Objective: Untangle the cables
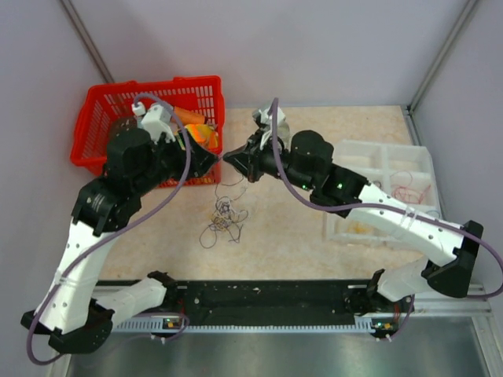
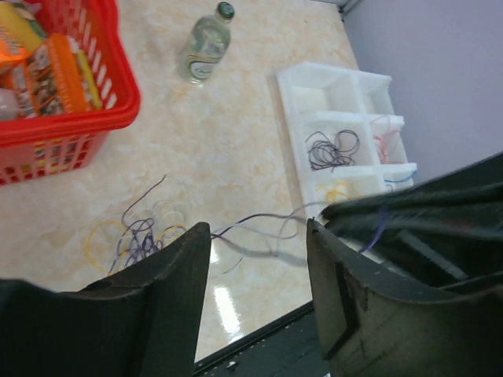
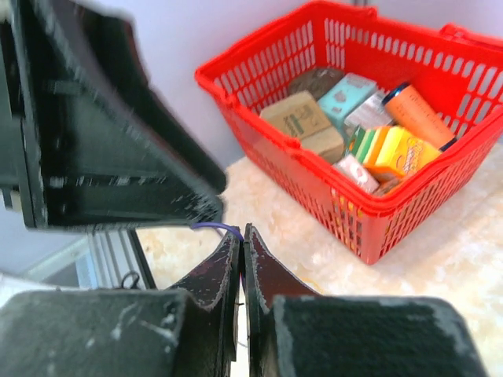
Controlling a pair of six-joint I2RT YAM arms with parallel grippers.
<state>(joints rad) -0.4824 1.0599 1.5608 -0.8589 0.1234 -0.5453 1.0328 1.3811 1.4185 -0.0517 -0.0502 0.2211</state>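
Cables (image 1: 224,216), limp featherlight purple-and-yellow threads tangled mid-frame in the top view, likely want pinching singly near a free end; black right gripper (image 3: 242,236) clamps one purple strand (image 3: 212,226), black left gripper (image 2: 259,236) stands with jaws apart.

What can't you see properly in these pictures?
Top view: cable tangle, strands too small to count.
Top view: white tray, partly covered by the right arm.
Left wrist view: red basket, cut off by the left edge.
Right wrist view: tangle missing; right gripper fills the bottom.
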